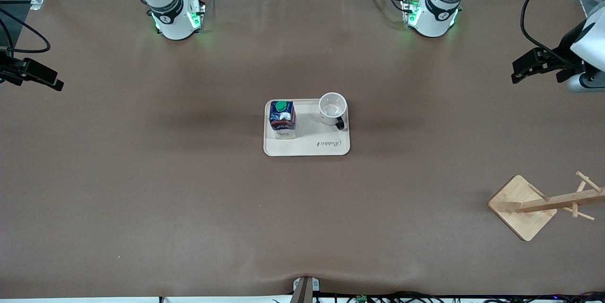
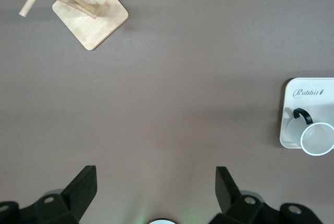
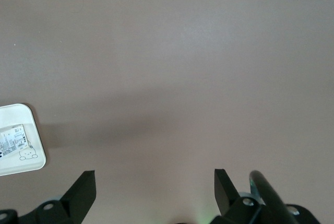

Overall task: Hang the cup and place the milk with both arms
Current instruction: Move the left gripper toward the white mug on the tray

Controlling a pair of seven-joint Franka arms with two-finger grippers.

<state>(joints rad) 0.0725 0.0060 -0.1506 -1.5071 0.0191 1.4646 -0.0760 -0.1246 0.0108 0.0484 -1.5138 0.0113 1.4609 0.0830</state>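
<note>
The white cup (image 1: pixel 332 108) stands upright on a beige tray (image 1: pixel 326 148) mid-table, black handle toward the front camera. The dark blue milk (image 1: pixel 282 118) with green cap stands on the same tray, toward the right arm's end. My left gripper (image 1: pixel 520 69) hangs open and empty over the left arm's end of the table. My right gripper (image 1: pixel 49 78) hangs open and empty over the right arm's end. The left wrist view shows its open gripper (image 2: pixel 156 187), the cup (image 2: pixel 317 138) and the tray (image 2: pixel 308 92). The right wrist view shows its open gripper (image 3: pixel 155 187) and a tray corner (image 3: pixel 36 158).
A wooden mug rack (image 1: pixel 522 206) with pegs stands near the front camera at the left arm's end; it also shows in the left wrist view (image 2: pixel 90 18). Brown table surface (image 1: pixel 165 175) spreads around the tray. Both arm bases stand along the table edge farthest from the front camera.
</note>
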